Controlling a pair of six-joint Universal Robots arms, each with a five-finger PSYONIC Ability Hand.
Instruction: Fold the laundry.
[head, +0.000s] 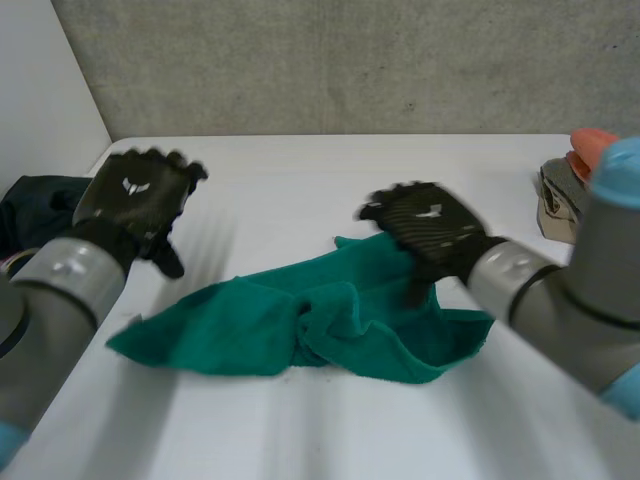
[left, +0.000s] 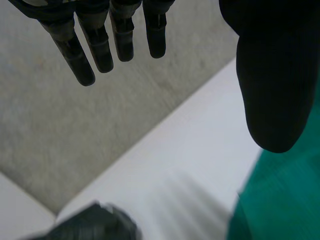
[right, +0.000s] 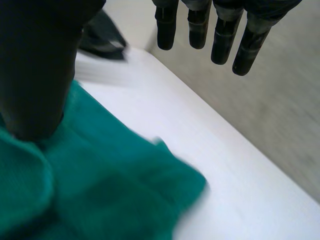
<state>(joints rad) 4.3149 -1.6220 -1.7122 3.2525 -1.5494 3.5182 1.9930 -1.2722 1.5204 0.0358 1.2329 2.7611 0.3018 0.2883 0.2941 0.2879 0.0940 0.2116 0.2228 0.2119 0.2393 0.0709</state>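
1. Green cloth lies crumpled mid-table, bunched at its centre, w/ one long corner trailing out on my L side. No fold made yet, I'd say.
2. L hand is up in the air beyond the cloth's L corner, apart from it. Fingers are straight and spread, nothing held.
3. R hand is over the cloth's far R part. Fingers are straight, nothing pinched. Thumb sits low over the fabric; can't tell if it touches.
4. Risk: layers overlap at the cloth's centre. If I pinch there I prob catch two layers and lock the wrinkle in. Better to go for a corner or edge.
5. Risk: hands are uneven. If R lifts alone, the cloth prob drags and twists.
6. Risk: flat fingers pressing on thin fabric may shove it, not catch it, so more bunching.
7. Around: dark garment lies past the cloth's L corner, near L hand; a wide swing could snag it. Beige-grey pile w/ sth orange on top sits off the cloth's R side, close to R arm, so there's a knock risk. Nothing lies between the hands and the cloth.
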